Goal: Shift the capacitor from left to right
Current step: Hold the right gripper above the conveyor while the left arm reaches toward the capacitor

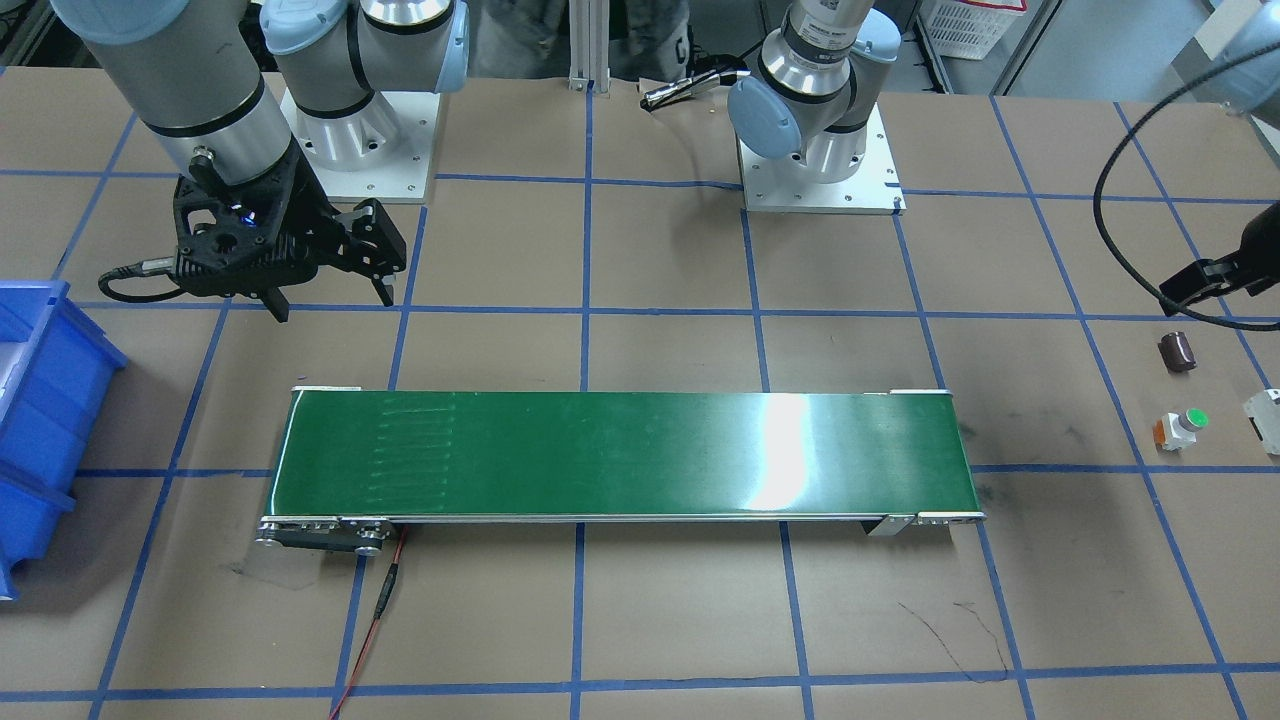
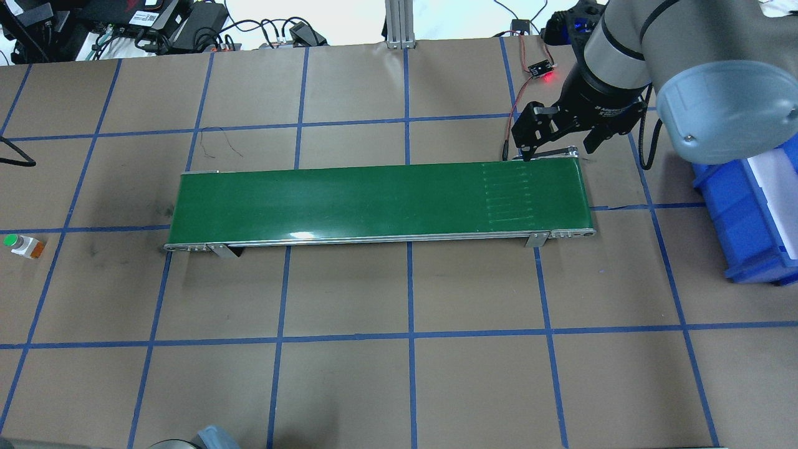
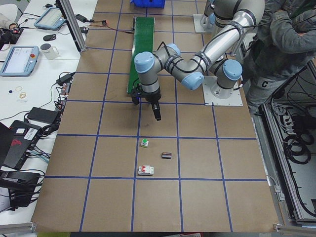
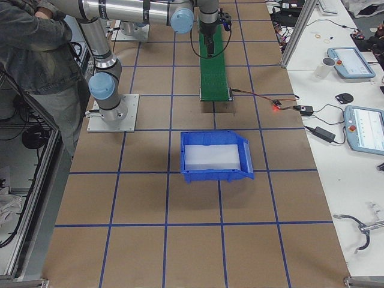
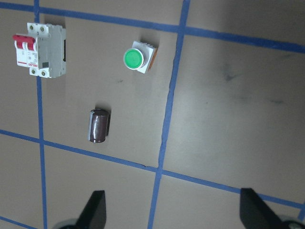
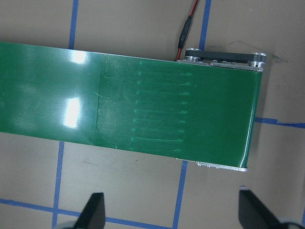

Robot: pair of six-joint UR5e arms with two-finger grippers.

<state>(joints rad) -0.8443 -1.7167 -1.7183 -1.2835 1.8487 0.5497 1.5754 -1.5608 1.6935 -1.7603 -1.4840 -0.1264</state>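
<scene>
Well, capacitor (image 5: 99, 126) on its side near the left hand (image 5: 172, 192).

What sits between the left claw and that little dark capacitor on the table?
Only bare brown paper and one blue tape line separate the left claw from the capacitor, seen in the left wrist view.

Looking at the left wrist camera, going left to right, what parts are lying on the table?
white circuit breaker → capacitor → green push button
</scene>
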